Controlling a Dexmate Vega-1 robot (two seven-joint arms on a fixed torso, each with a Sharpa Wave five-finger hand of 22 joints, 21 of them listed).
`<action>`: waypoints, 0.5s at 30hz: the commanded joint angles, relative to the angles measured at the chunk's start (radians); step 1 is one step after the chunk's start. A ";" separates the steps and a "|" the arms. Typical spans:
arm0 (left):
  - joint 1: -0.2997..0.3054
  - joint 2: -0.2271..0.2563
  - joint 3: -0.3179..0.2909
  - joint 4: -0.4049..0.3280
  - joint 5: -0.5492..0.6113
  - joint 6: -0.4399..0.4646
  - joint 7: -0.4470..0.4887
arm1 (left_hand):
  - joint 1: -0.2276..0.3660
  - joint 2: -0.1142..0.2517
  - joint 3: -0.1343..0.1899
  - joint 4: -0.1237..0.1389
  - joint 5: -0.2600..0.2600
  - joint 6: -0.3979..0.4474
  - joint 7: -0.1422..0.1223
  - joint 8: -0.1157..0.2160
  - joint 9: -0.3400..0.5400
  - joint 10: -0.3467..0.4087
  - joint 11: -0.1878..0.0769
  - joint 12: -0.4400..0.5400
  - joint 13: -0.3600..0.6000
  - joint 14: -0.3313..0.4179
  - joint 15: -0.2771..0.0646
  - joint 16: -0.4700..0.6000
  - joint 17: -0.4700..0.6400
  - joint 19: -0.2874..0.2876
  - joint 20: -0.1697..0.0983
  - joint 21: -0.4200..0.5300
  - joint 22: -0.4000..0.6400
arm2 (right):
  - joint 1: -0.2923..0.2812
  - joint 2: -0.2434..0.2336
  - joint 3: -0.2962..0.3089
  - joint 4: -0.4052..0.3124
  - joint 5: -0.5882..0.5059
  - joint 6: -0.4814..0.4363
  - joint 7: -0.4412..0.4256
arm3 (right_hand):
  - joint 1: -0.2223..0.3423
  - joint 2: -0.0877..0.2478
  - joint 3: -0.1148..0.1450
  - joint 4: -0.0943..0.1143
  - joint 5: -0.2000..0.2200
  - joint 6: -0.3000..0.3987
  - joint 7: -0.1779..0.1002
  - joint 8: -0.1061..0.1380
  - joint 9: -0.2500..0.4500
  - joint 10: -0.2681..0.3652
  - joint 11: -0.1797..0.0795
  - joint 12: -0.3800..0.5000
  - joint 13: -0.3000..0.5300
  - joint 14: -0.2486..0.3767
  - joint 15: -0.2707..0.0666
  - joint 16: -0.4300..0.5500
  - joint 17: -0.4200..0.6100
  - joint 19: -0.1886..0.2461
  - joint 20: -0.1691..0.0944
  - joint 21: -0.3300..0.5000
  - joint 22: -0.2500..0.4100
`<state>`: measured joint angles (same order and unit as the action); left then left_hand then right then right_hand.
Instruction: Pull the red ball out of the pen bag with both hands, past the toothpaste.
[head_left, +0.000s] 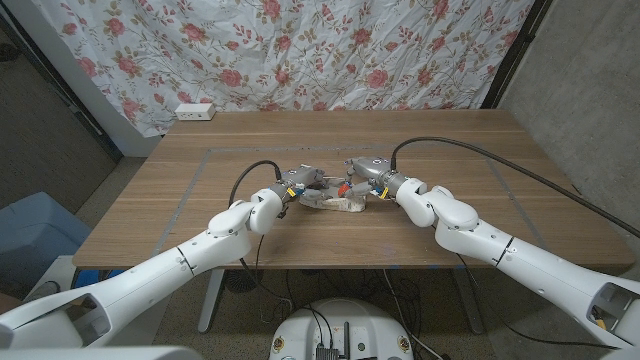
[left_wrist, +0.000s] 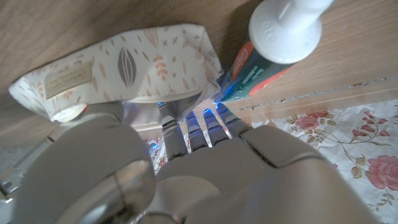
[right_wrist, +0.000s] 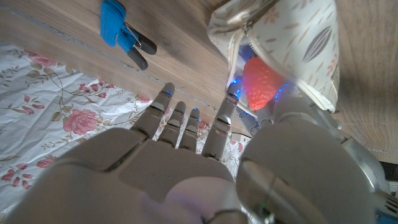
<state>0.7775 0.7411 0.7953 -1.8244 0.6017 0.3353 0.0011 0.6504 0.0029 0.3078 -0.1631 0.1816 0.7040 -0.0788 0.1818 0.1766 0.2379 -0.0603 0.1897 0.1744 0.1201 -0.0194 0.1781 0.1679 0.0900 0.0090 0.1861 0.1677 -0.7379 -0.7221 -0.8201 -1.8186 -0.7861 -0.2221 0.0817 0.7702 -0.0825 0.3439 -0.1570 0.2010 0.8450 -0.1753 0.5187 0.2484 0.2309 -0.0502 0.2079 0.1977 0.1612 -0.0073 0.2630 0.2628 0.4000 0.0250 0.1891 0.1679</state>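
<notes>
A cream pen bag (head_left: 335, 204) with a leaf print lies at the table's middle between my two hands. My left hand (head_left: 298, 184) grips one end of the pen bag (left_wrist: 124, 68), thumb on top and fingers (left_wrist: 202, 127) under its edge. A toothpaste tube (left_wrist: 283, 31) with a white cap lies right beside that end. My right hand (head_left: 372, 181) reaches into the bag's open mouth (right_wrist: 298, 43). The red ball (right_wrist: 260, 84) sits in that mouth, not yet pinched between my right thumb and a fingertip (right_wrist: 229, 102); the other fingers are spread. The red ball (head_left: 343, 187) shows small above the bag.
A blue clip (right_wrist: 121, 28) with black handles lies on the wood just beyond my right hand's fingers. A white power strip (head_left: 195, 112) sits at the table's far left edge, under a flowered curtain (head_left: 300, 50). Bare wood surrounds the bag.
</notes>
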 joint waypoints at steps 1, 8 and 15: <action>-0.004 0.002 -0.008 -0.006 -0.008 -0.011 -0.006 | 0.012 0.017 0.015 0.000 -0.002 0.018 0.001 0.010 0.002 0.020 0.000 0.012 0.002 0.016 0.001 0.009 0.001 0.017 0.002 0.008 0.001 | -0.002 -0.002 0.014 -0.003 0.020 0.016 -0.021 | 0.003 0.000 0.004 -0.004 0.010 0.013 -0.003 0.010 0.005 0.014 0.002 0.006 0.004 0.007 0.003 0.005 0.003 0.013 0.002 0.006 0.000; -0.005 -0.007 -0.008 -0.011 -0.001 0.000 -0.001 | 0.023 0.026 0.023 -0.003 -0.003 0.027 0.000 0.010 0.002 0.033 -0.004 0.013 0.003 0.034 -0.001 0.010 0.001 0.026 0.005 0.008 0.001 | -0.006 -0.007 0.027 -0.010 0.037 0.023 -0.030 | 0.006 0.001 0.005 -0.004 0.010 0.022 -0.002 0.015 0.005 0.017 0.003 0.006 0.003 0.008 0.001 0.006 0.004 0.015 0.001 0.005 0.000; -0.012 -0.014 -0.005 -0.012 0.004 0.002 0.000 | 0.038 0.036 0.033 -0.005 -0.003 0.050 0.005 0.014 0.003 0.057 -0.013 0.017 0.003 0.067 -0.016 0.014 0.000 0.056 -0.002 0.014 0.001 | -0.010 -0.012 0.041 -0.019 0.055 0.029 -0.039 | 0.009 0.003 0.005 -0.004 0.011 0.025 -0.002 0.017 0.005 0.018 0.003 0.005 0.003 0.009 0.002 0.007 0.004 0.015 0.001 0.005 0.000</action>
<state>0.7733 0.7363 0.7898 -1.8330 0.5999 0.3351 -0.0032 0.6797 0.0324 0.3344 -0.1671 0.1816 0.7401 -0.0748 0.1889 0.1767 0.2800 -0.0710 0.1966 0.1744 0.1723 -0.0326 0.1851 0.1679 0.1328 0.0052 0.1938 0.1677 -0.7419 -0.7271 -0.7990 -1.8256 -0.7576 -0.2037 0.0579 0.7701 -0.0825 0.3468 -0.1600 0.2089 0.8632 -0.1755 0.5257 0.2482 0.2396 -0.0482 0.2079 0.1977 0.1611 -0.0072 0.2630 0.2626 0.4144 0.0250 0.1891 0.1679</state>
